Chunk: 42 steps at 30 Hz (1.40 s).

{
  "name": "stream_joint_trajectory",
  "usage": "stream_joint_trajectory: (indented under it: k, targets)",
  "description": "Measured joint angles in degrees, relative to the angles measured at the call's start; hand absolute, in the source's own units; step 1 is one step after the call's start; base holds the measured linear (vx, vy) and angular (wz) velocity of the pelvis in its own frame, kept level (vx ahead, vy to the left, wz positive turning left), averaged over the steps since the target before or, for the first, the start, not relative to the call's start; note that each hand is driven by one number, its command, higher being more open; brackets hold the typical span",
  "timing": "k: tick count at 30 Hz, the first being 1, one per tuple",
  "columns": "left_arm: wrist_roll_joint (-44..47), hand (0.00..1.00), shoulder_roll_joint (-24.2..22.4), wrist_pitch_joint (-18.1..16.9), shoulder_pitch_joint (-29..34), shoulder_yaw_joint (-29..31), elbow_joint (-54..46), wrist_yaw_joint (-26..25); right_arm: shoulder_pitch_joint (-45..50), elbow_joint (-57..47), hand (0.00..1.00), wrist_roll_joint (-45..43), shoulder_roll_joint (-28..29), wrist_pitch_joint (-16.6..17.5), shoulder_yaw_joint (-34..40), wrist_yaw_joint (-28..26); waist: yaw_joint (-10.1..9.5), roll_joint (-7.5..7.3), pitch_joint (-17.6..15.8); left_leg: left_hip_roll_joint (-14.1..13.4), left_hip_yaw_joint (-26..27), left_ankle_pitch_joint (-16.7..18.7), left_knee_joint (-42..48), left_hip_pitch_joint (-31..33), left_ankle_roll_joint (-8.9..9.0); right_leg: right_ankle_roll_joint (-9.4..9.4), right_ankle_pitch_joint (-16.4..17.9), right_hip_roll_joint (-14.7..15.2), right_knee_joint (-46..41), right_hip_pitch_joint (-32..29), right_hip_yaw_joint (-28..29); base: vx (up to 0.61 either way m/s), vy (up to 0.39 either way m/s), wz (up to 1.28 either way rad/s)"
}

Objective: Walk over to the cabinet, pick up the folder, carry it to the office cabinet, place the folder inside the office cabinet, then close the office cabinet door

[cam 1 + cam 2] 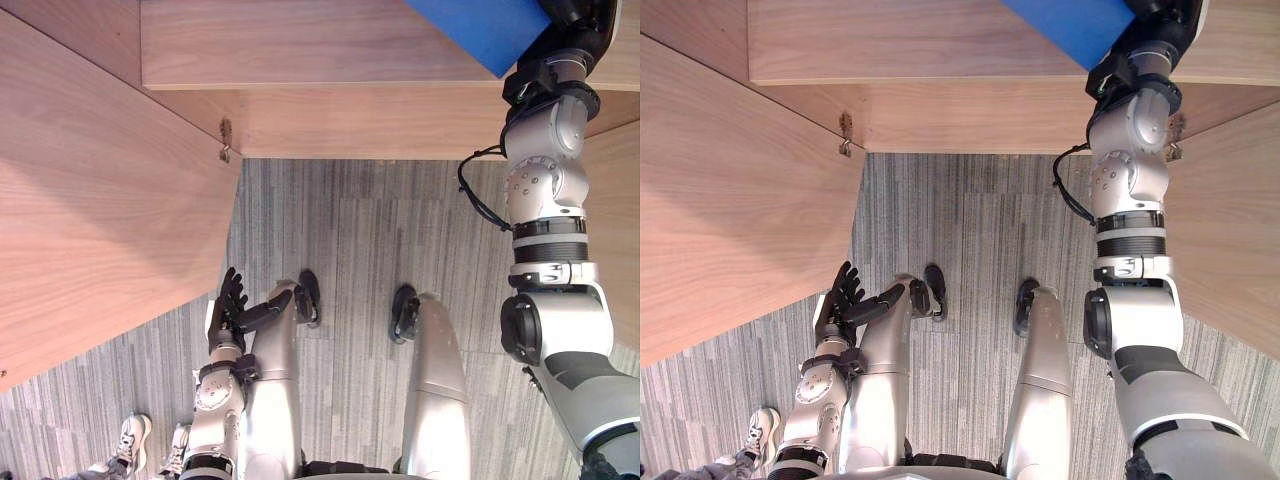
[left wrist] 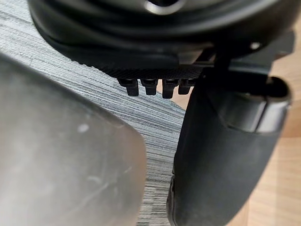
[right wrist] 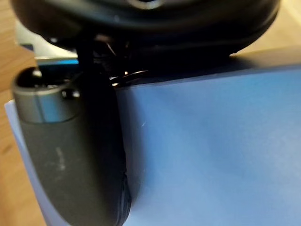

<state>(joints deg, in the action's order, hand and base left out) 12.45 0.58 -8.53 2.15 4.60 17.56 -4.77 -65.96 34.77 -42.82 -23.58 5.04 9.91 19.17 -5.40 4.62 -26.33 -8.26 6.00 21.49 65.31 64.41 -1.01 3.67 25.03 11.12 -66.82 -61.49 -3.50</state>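
**Surface:** grey striped carpet floor, lying below the fingers of the left hand.

**Room fittings:** light-wood office cabinet, its shelf board running across at the level of the right hand's fingers.
- One wooden door leaf stands open on the side of the left hand's fingers, with a small metal hinge at its inner edge.
- A second wooden door leaf stands open beside the right arm.
- A person's white sneakers stand on the carpet, behind and outward of the left hand's fingers.

**Left hand:** hangs low above the carpet, well apart from the cabinet. Its fingers are straight and released, holding nothing and touching nothing.

**Right hand:** raised to the cabinet's shelf board, holding a blue flat folder.
- The thumb lies across the folder's upper face, pressed to it near one corner.
- The other fingers are hidden beneath the folder.
- The grasp is a pinch on the folder.
- The folder lies over the wooden board and extends from the fingers toward the left-hand side.
- Whether it rests on the board cannot be told.
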Motion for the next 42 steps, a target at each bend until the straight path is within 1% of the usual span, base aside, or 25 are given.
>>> stream_joint_trajectory:
  k: [1, 2, 4, 5, 6, 9, 15, 19, 23, 25, 26, 28, 31, 36, 38, 41, 42]
  targets:
    - [0.0, 1.0, 0.0, 0.0, 0.1, -0.5, -0.7, -0.1, -0.7, 1.1, 1.0, -1.8, 0.0, 0.0, 0.9, 1.0, -0.21, 0.01, 0.0, 0.2, -0.5, -0.2, -0.1, 0.5, 0.27, -0.12, 0.1, 0.1, 0.0, -0.2, -0.5, -0.01, -0.064, 0.19]
    - [0.0, 1.0, 0.0, 0.0, 0.4, -1.1, -1.5, -0.2, -1.3, 1.2, 1.0, -3.3, 0.0, 0.6, 1.7, 2.1, -0.4, 0.01, 0.0, 0.4, -0.9, -0.5, -0.2, 0.9, 0.46, -0.29, 0.2, 0.4, -0.1, -0.3, -1.1, -0.01, -0.064, 0.22]
    - [0.1, 1.0, -0.1, 0.0, 0.4, -1.9, -1.7, -0.3, -2.6, 1.3, 1.0, -6.5, 0.0, 0.7, 3.2, 3.3, -0.66, 0.04, 0.0, 0.8, -1.2, -0.8, -0.6, 1.0, 0.65, -0.54, 0.3, 0.9, -0.2, -0.3, -1.5, -0.02, -0.051, 0.17]
    - [0.2, 1.0, -0.1, -0.1, 0.4, -2.3, -1.8, -0.4, -3.7, 1.8, 1.0, -8.0, 0.0, 1.0, 3.9, 3.8, -0.91, 0.17, 0.1, 1.0, -1.3, -0.9, -0.7, 1.0, 0.7, -0.7, 0.4, 1.0, -0.2, -0.3, -1.7, -0.03, -0.073, 0.13]
    - [0.3, 1.0, -0.4, -0.1, 0.4, -2.6, -1.8, -0.5, -4.5, 1.9, 1.0, -9.2, 0.0, 1.1, 4.2, 3.9, -0.97, 0.62, 0.4, 1.0, -1.7, -1.0, -0.7, 1.3, 0.77, -0.8, 0.4, 1.0, -0.2, -0.3, -2.0, -0.03, -0.069, 0.1]
    - [1.1, 1.0, -0.8, -0.3, 0.3, -3.6, -2.2, -1.2, -5.3, 2.1, 1.0, -10.9, 0.2, 1.6, 4.3, 3.9, -1.4, 1.16, 0.7, 1.1, -1.9, -1.3, -0.8, 1.6, 0.93, -0.94, 0.5, 1.1, -0.3, -0.6, -2.2, -0.04, -0.054, 0.05]
    - [1.1, 1.0, -0.8, -0.6, 0.2, -4.1, -2.4, -1.6, -5.4, 2.1, 1.0, -13.9, 1.1, 3.2, 4.3, 4.4, -1.58, 1.28, 0.8, 1.2, -2.5, -2.0, -1.1, 1.9, 1.24, -1.18, 0.7, 1.2, -0.4, -0.6, -2.9, -0.04, -0.054, 0.04]
    - [1.1, 1.0, -0.9, -0.6, 0.2, -4.1, -2.3, -1.8, -5.4, 2.1, 1.0, -13.6, 1.3, 3.3, 3.0, 4.5, -1.48, 1.28, 0.8, 1.2, -2.6, -2.1, -1.1, 1.9, 1.24, -1.19, 0.6, 1.2, -0.5, -0.6, -2.9, -0.02, -0.029, 0.0]
    - [1.1, 1.0, -0.9, -0.6, 0.0, -4.1, -2.1, -1.9, -5.6, 2.0, 1.0, -10.7, 1.4, 3.4, 0.2, 4.5, -1.35, 1.29, 0.8, 1.0, -2.5, -2.1, -1.0, 1.9, 1.24, -1.2, 0.6, 1.0, -0.5, -0.6, -2.9, -0.02, -0.033, -0.01]
    - [1.2, 1.0, -0.7, -0.5, -1.3, -3.7, -0.4, -2.2, -5.8, 2.0, 1.0, -9.0, 1.7, 3.4, -1.0, 4.5, -1.22, 1.51, 1.0, 0.9, -2.5, -2.1, -1.0, 1.9, 1.24, -1.2, 0.6, 1.0, -0.5, -0.6, -2.9, -0.03, -0.04, -0.03]
    - [1.2, 1.0, -0.6, -0.2, -3.3, -2.4, 2.4, -2.6, -7.1, 2.1, 1.0, -6.3, 3.2, 2.5, -1.5, 4.5, -0.5, 1.58, 1.0, 0.8, -2.5, -2.1, -0.9, 1.9, 1.22, -1.21, 0.6, 0.9, -0.5, -0.6, -2.9, -0.03, -0.04, -0.03]
    - [1.2, 1.0, -0.6, -0.1, -4.0, -1.7, 3.3, -2.7, -7.9, 2.2, 1.0, -4.7, 4.3, 1.9, -1.5, 4.6, -0.04, 1.59, 1.0, 0.8, -2.5, -2.1, -0.9, 1.8, 1.22, -1.21, 0.6, 0.8, -0.5, -0.5, -2.9, -0.02, -0.02, -0.02]
    - [1.2, 1.0, -0.7, -0.2, -4.1, -1.6, 4.1, -2.8, -8.8, 3.4, 1.0, -3.8, 4.9, 1.7, -1.2, 5.0, 0.02, 1.59, 1.0, 0.7, -2.5, -2.1, -1.0, 1.2, 1.22, -1.22, 0.6, 0.8, -0.4, 0.1, -2.9, -0.02, -0.037, 0.0]
    - [2.2, 1.0, -0.8, -0.4, -4.6, -1.8, 5.8, -3.5, -9.3, 5.0, 1.0, -7.9, 6.1, 1.9, 1.1, 6.7, -0.02, 1.61, 1.1, 0.8, -3.0, -2.3, -1.8, -0.3, 1.42, -1.22, 0.6, 0.8, 0.7, 2.0, -3.7, -0.02, -0.037, 0.04]
    - [2.2, 1.0, -0.9, -0.4, -4.6, -1.8, 5.9, -3.7, -9.9, 5.0, 1.0, -9.2, 6.5, 2.2, 2.3, 8.2, -0.09, 1.61, 1.1, 1.0, -3.4, -2.6, -2.4, -0.5, 1.66, -1.26, 0.6, 0.9, 1.2, 2.5, -4.2, -0.01, -0.045, 0.1]
    - [2.2, 1.0, -0.9, -0.4, -4.6, -1.9, 6.2, -3.9, -10.5, 4.9, 1.0, -7.1, 7.0, 2.2, 3.7, 10.9, -0.28, 1.61, 1.1, 1.2, -3.8, -2.9, -3.3, -1.2, 1.89, -1.33, 0.5, 0.9, 2.0, 3.5, -4.8, 0.0, -0.048, 0.06]
    - [2.2, 1.0, -0.9, -0.4, -4.8, -1.9, 6.9, -4.1, -10.5, 4.9, 1.0, -4.1, 7.1, 2.0, 4.0, 12.1, -0.33, 1.61, 1.1, 1.2, -3.7, -2.9, -3.6, -1.7, 1.89, -1.33, 0.5, 0.9, 2.2, 3.9, -4.8, 0.01, -0.039, 0.02]
